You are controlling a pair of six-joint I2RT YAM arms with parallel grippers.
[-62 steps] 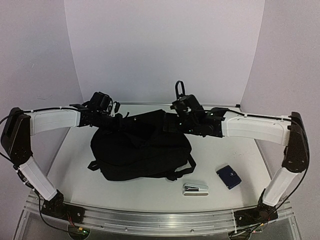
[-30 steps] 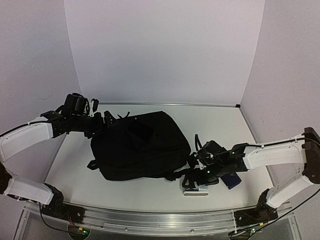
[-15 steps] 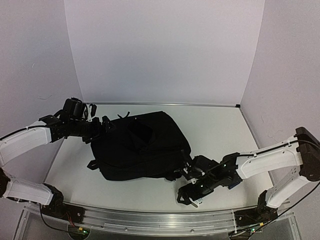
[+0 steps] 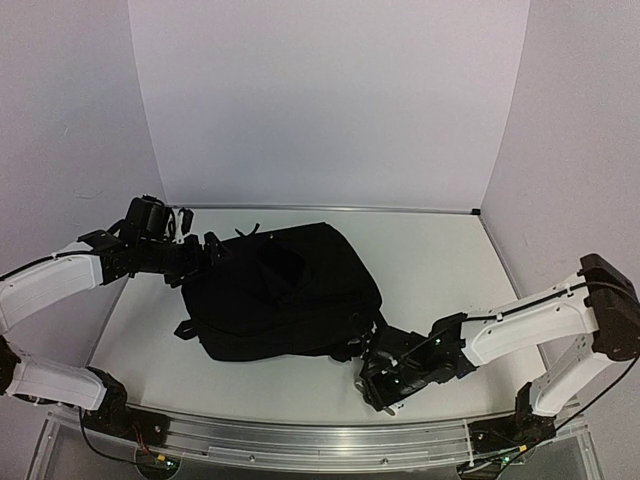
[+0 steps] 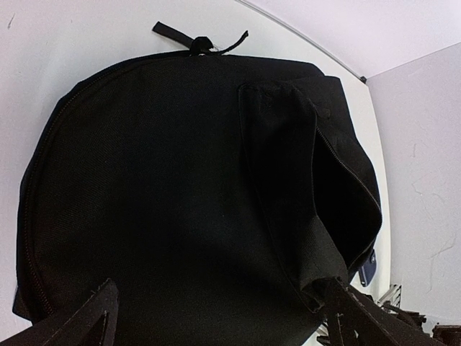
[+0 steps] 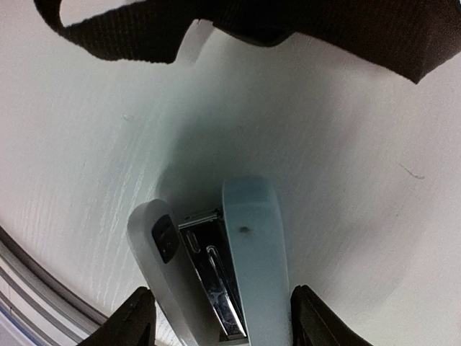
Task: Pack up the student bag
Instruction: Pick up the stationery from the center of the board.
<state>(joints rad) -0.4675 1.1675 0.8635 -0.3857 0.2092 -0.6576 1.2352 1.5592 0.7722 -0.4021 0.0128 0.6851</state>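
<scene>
Left gripper (image 4: 207, 247), seen from overhead, sits at the far left corner of the large black soft fabric backpack (image 4: 280, 300), which lies flat in the middle of the white table (image 4: 440, 260). The right gripper (image 4: 390, 388) is down on the table just beside the backpack's near right corner.

On the left wrist camera the left gripper (image 5: 216, 324) has its fingers (image 5: 79, 324) spread wide with nothing between them, and the backpack (image 5: 166, 180) fills the view just ahead. It looks limp and light, likely to sag and fold when lifted. The zipper-edged flap (image 5: 338, 173) or the top loop (image 5: 198, 42) seems the best hold.

On the right wrist camera the right gripper (image 6: 223, 324) brackets a pale grey plastic stapler (image 6: 216, 267). Its fingers (image 6: 137, 317) are right at the stapler's sides, but whether they press on it cannot be told. A black webbing strap (image 6: 360, 29) of the backpack lies well ahead.
</scene>
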